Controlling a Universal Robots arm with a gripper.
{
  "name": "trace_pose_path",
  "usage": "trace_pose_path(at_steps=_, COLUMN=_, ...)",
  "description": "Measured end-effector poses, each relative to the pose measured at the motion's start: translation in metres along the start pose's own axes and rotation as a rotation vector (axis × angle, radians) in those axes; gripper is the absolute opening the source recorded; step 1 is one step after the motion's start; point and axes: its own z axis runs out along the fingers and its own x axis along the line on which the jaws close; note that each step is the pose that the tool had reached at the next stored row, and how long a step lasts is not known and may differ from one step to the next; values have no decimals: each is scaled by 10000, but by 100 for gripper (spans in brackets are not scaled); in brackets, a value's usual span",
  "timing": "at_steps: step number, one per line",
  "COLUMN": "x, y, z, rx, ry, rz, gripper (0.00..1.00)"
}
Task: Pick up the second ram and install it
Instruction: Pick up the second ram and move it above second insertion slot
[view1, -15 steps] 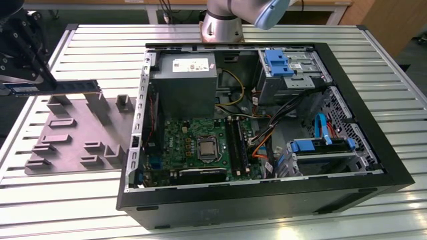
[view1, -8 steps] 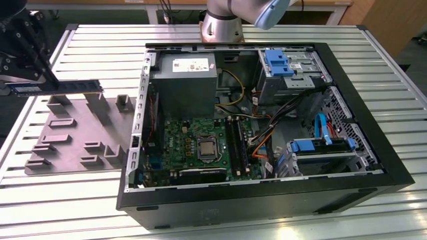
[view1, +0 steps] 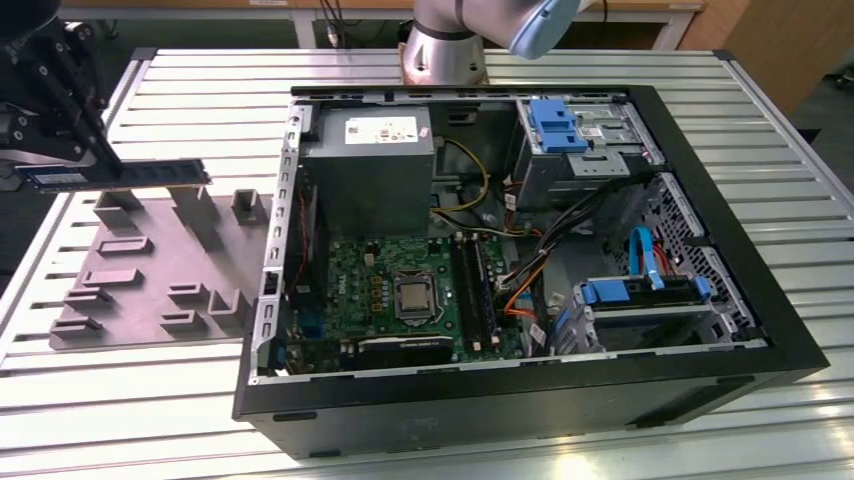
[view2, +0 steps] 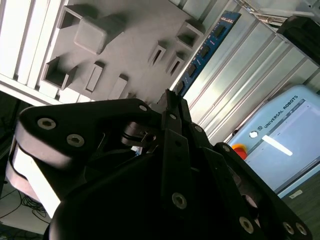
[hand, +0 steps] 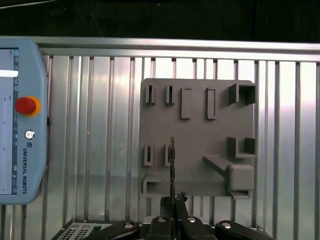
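Gripper (view1: 94, 158) jaws clamped on ram (view1: 147, 173). Ram held level, on edge, well above tray (view1: 154, 260), likely so it clears tray slots. Case (view1: 507, 410) beside tray. Ram not yet installed.

Beneath me, on a ribbed aluminium table (view1: 147, 400), an open black computer case (view1: 747, 365) lies toward the exterior view's right. It shows a grey power-supply box (view1: 367, 160) and a square green motherboard (view1: 354, 275). A grey slotted plastic fixture plate (view1: 160, 255) sits just beside its left.
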Motion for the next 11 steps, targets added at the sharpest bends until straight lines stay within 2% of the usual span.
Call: trace_pose_path(at_steps=11, x=1, y=-61, z=-1, rx=0, ry=-1, rz=0, gripper=14)
